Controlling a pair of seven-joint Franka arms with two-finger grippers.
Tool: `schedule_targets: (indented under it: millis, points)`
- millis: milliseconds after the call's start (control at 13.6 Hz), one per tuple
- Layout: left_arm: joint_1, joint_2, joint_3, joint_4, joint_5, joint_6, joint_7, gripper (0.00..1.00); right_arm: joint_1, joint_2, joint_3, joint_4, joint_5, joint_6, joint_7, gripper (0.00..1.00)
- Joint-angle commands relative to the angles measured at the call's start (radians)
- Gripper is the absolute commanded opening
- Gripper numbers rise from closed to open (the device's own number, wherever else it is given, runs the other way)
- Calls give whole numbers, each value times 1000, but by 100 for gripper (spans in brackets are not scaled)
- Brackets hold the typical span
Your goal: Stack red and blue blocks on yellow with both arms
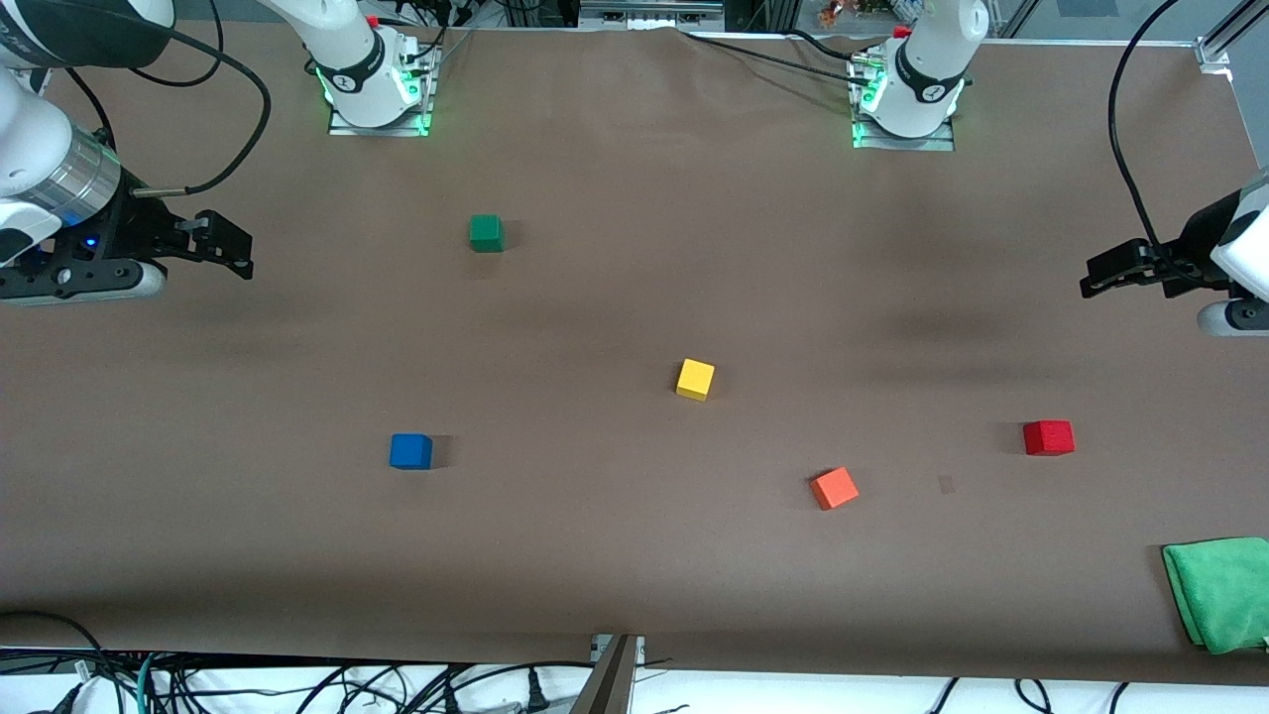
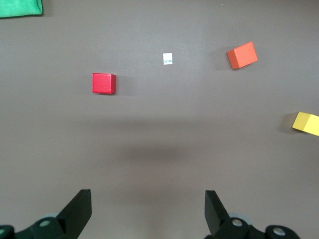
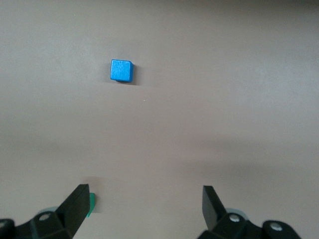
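The yellow cube [image 1: 695, 379] sits near the middle of the brown table; it also shows in the left wrist view [image 2: 306, 123]. The blue cube [image 1: 410, 451] lies toward the right arm's end, also in the right wrist view [image 3: 121, 70]. The red cube [image 1: 1048, 437] lies toward the left arm's end, also in the left wrist view [image 2: 103, 83]. My left gripper [image 1: 1094, 279] hangs open and empty above the table at its own end [image 2: 148, 206]. My right gripper [image 1: 241, 253] hangs open and empty at the other end [image 3: 145, 205].
An orange-red cube [image 1: 834, 488] lies between the yellow and red cubes, nearer the front camera. A dark green cube [image 1: 486, 233] sits nearer the bases. A green cloth [image 1: 1221, 592] lies at the left arm's end by the table's edge. A small white tag [image 2: 167, 58] lies on the table.
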Motion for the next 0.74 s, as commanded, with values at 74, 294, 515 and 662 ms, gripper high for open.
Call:
schedule_targets:
  millis: [74,294,515,662]
  points:
    - [-8,35,2,54,-10,-34,-15,100,-8,10,9,24,-7,-9,2,100]
    - [-8,71,5,66,-13,-34,-17,100,-8,10,9,24,-7,-6,0,100]
    - [26,168,20,101,-15,-23,2,100,-8,21,9,30,-9,0,0,100]
    - [66,254,22,112,-13,38,2,100,-9,49,9,85,-1,8,-1,100]
